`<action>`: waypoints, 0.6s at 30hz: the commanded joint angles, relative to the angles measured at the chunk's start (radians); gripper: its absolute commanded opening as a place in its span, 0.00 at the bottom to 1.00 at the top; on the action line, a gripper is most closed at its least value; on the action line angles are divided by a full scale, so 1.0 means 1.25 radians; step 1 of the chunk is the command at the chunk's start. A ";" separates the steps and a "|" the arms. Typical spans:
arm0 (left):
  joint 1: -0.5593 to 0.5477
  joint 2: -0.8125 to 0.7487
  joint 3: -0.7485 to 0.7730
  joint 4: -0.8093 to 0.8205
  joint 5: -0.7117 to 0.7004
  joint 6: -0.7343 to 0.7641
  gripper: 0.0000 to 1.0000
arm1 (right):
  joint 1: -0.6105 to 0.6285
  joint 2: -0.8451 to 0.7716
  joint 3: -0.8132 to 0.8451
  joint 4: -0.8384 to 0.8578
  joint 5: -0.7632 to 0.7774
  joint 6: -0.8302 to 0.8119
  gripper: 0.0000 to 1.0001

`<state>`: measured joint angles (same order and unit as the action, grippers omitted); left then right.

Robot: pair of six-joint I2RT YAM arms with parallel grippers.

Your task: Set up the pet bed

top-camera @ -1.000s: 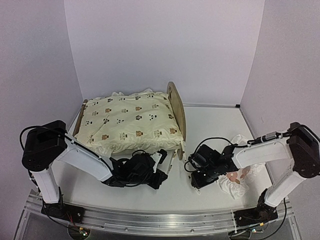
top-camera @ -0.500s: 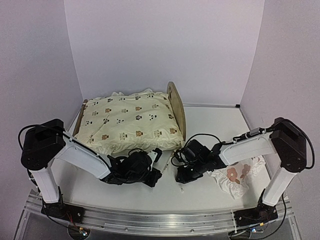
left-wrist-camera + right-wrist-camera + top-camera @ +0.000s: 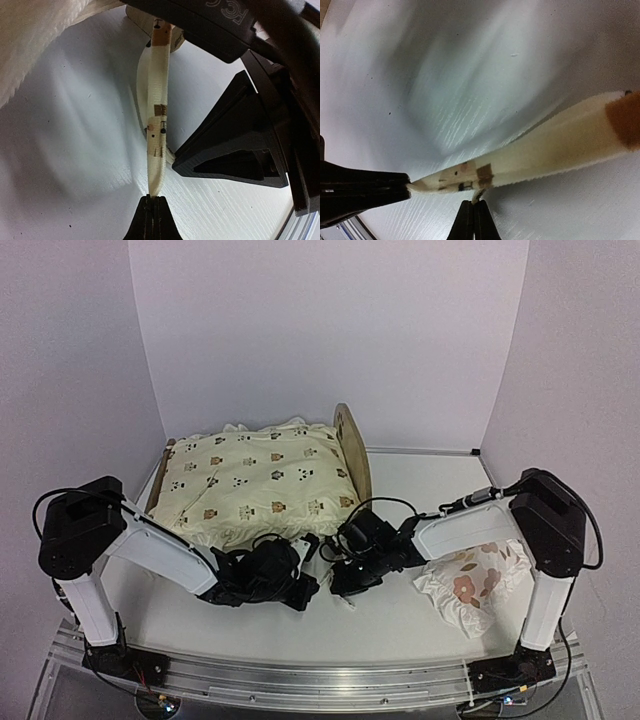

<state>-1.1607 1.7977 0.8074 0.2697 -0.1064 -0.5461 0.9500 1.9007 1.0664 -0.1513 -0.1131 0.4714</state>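
Pet bed (image 3: 352, 455) stands on the far left part of the table (image 3: 420, 490), headboard toward the middle. The animal-print cushion (image 3: 255, 485) lies on it.

Left gripper (image 3: 152, 210): fingers pinched shut on the end of one tie string (image 3: 159, 130), which is pulled taut.
Right gripper (image 3: 473, 217): fingers closed together at the strip's lower edge. They hold it.

Both grippers sit just beside the bed's near corner below the headboard.

We judge the step to be tying the cushion down. It calls for light tension, small moves and heads kept apart, so the cushion does not drag off.

Surface: smooth white table, faint grain. The flowered pillow (image 3: 472, 585) is near the right edge. The walls (image 3: 330, 330) are plain pale.
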 commanded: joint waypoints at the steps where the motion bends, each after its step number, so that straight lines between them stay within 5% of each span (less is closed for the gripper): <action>1: 0.004 -0.038 0.011 -0.015 0.028 0.011 0.00 | 0.003 -0.069 -0.015 -0.010 0.018 -0.015 0.07; 9: 0.002 0.008 0.076 -0.012 0.085 0.018 0.00 | 0.002 -0.333 -0.171 -0.090 0.142 -0.027 0.48; 18: -0.033 0.135 0.242 -0.083 0.158 0.019 0.00 | 0.002 -0.447 -0.255 -0.115 0.239 -0.028 0.52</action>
<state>-1.1698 1.9014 1.0026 0.2249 0.0569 -0.5387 0.9507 1.3668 0.7818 -0.2595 0.1199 0.4423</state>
